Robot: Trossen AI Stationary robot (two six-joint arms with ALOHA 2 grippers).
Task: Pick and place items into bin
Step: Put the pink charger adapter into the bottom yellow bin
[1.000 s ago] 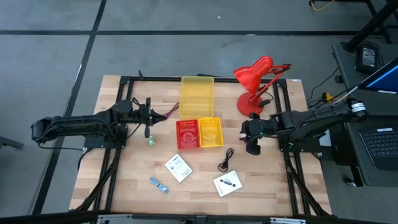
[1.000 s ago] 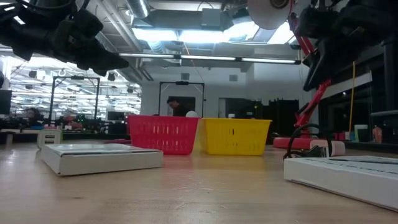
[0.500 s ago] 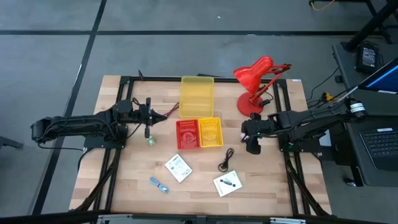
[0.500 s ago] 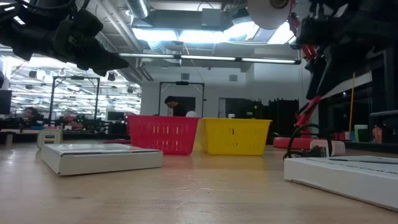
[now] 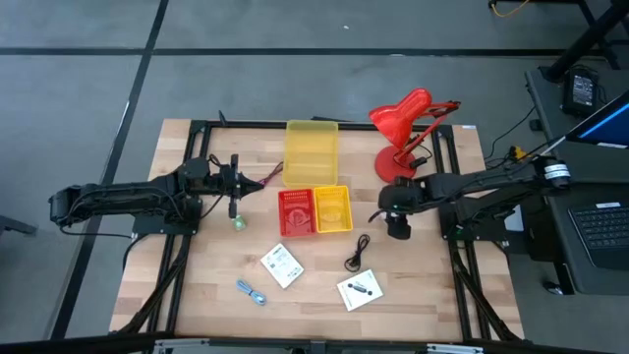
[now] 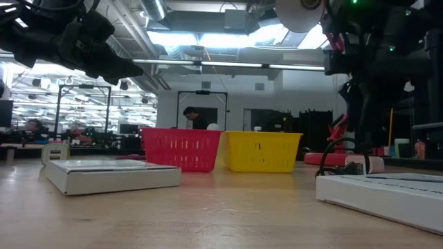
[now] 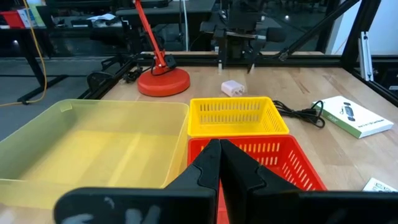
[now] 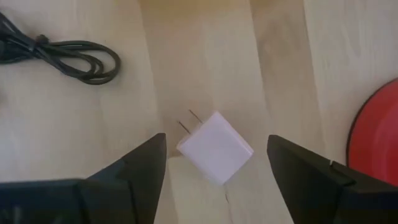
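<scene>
Plug [image 8: 216,147], a small white charger with two prongs, lay flat on the tabletop toward its right edge, beside the red lamp [image 5: 405,133]. The right gripper [image 8: 217,162] hung directly over it, fingers spread wide to either side and holding nothing, apparently lined up for a grasp. A black cable [image 8: 65,55] lay coiled nearby. The left gripper [image 7: 219,167] waited shut and empty near the left edge, facing the red bin [image 7: 274,163], small yellow bin [image 7: 236,116] and large yellow bin [image 7: 93,149]. No writing was legible.
</scene>
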